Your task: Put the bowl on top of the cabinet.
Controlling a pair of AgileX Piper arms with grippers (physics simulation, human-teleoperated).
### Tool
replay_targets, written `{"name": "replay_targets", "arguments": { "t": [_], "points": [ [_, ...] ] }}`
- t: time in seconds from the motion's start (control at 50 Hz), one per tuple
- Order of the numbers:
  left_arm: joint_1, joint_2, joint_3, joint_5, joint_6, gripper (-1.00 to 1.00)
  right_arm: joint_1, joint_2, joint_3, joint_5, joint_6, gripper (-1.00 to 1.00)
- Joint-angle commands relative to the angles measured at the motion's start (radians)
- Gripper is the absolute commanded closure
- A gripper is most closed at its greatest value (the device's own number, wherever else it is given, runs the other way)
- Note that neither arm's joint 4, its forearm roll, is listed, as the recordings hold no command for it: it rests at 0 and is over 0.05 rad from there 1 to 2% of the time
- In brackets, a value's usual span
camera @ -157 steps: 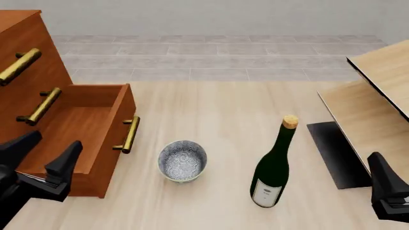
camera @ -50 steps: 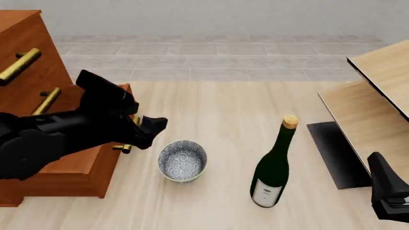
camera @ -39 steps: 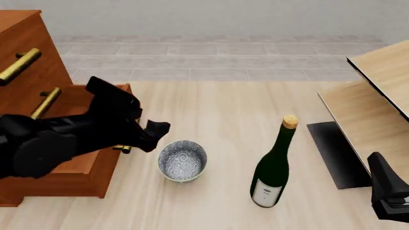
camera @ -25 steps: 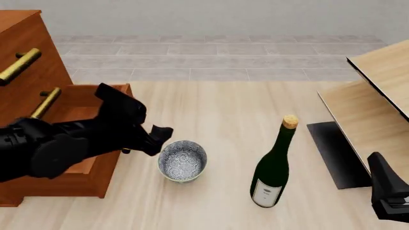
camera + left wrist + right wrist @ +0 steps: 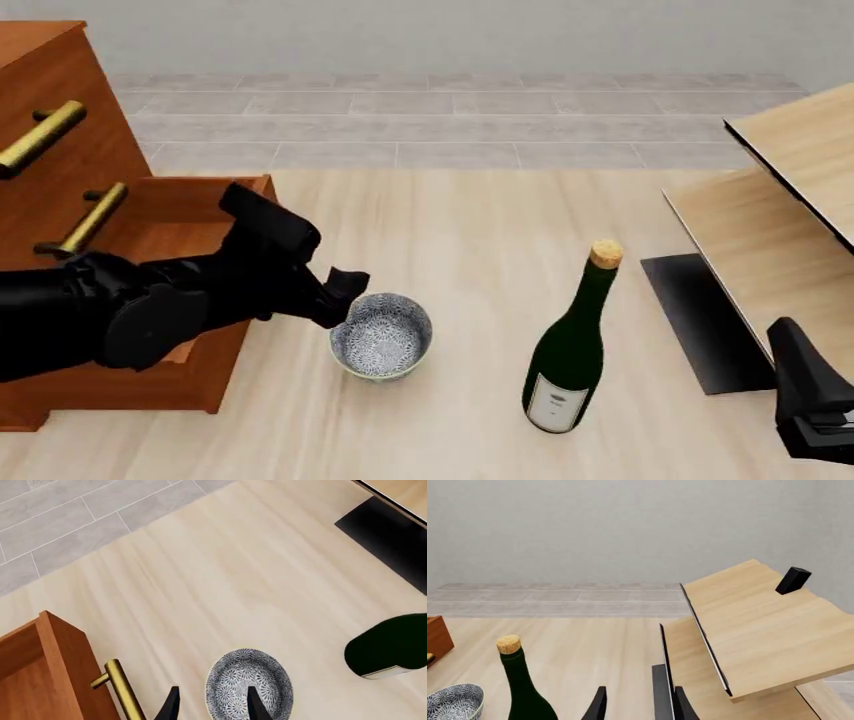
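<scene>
Straddling the bowl's (image 5: 382, 334) nine-o'clock rim for a grasp, left gripper (image 5: 209, 706) looks open, apparently holding nothing.

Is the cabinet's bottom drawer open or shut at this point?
Open. The drawer juts out from the cabinet, its bare wooden inside showing behind the left gripper.

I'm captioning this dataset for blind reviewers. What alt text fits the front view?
The left gripper, on a black arm, reaches over the left rim of a blue-white speckled bowl on a pale wooden table. A reddish-brown cabinet with one drawer open stands left; a corked dark green wine bottle stands right.
</scene>
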Motion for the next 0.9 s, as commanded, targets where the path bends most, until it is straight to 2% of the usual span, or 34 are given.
{"name": "replay_targets", "arguments": {
  "t": [0.02,0.48,0.52,0.56,0.9],
  "points": [
    [-0.003,0.030,0.003,-0.027,0.003,-1.00,0.000,0.000,0.000,0.000,0.000,-1.00],
    [0.010,0.110,0.011,-0.093,0.002,-1.00,0.000,0.000,0.000,0.000,0.000,-1.00],
    [0.001,0.115,0.011,-0.095,-0.015,-1.00,0.000,0.000,0.000,0.000,0.000,-1.00],
    [0.012,0.121,0.019,-0.115,0.006,-1.00,0.000,0.000,0.000,0.000,0.000,-1.00],
    [0.003,0.152,0.026,-0.148,-0.003,-1.00,0.000,0.000,0.000,0.000,0.000,-1.00]
  ]
}}
